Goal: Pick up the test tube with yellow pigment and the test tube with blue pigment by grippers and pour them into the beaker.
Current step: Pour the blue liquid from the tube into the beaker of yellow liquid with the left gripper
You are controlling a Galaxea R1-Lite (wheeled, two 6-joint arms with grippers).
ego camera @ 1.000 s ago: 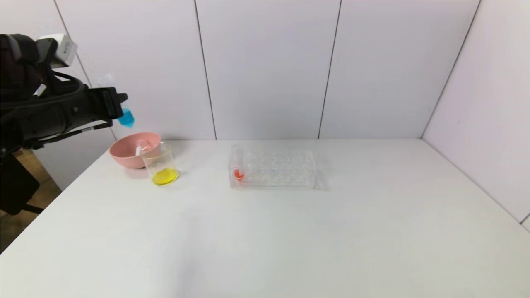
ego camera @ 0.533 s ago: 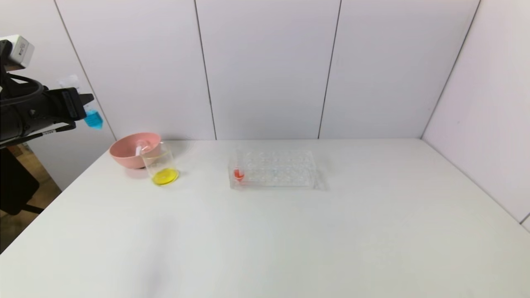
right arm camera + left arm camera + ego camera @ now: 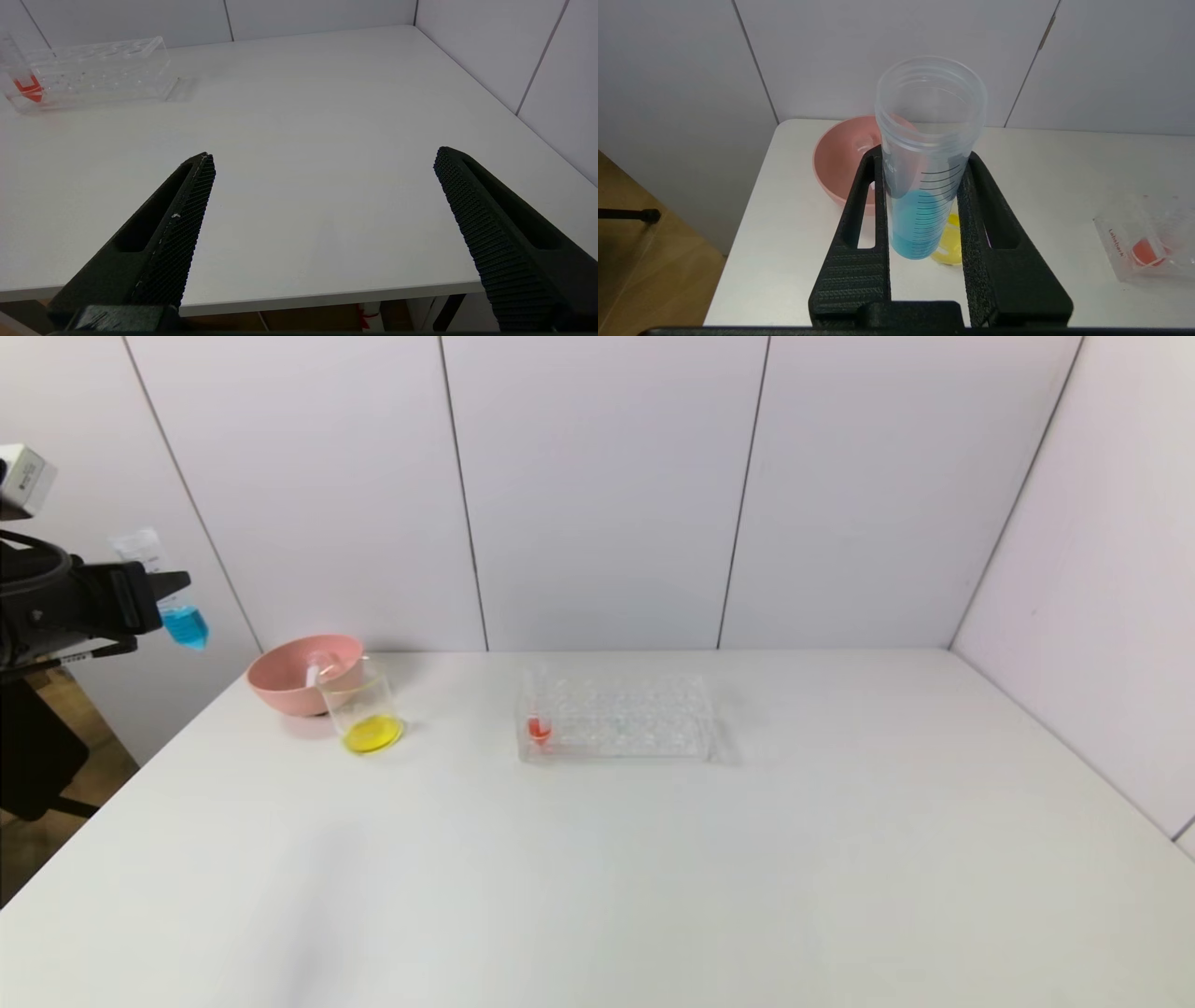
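My left gripper (image 3: 154,595) is at the far left, off the table's left edge and well above table height. It is shut on the test tube with blue pigment (image 3: 184,625), which stands nearly upright. In the left wrist view the two fingers clamp the tube (image 3: 924,205) at the gripper (image 3: 924,158), with blue liquid in its lower part. The beaker (image 3: 364,705) stands on the table to the right of and below the gripper, with yellow liquid in its bottom (image 3: 951,240). No tube holding yellow liquid is in view. My right gripper (image 3: 324,156) is open and empty over the table's near right edge.
A pink bowl (image 3: 280,683) stands just behind the beaker, with an empty clear tube (image 3: 313,670) leaning in it. A clear tube rack (image 3: 635,717) sits mid-table with a red-liquid tube (image 3: 538,728) in its left end. The rack also shows in the right wrist view (image 3: 93,70).
My left gripper has moved left and slightly down with the blue tube, away from above the pink bowl towards the left edge. The rest of the scene has not moved.
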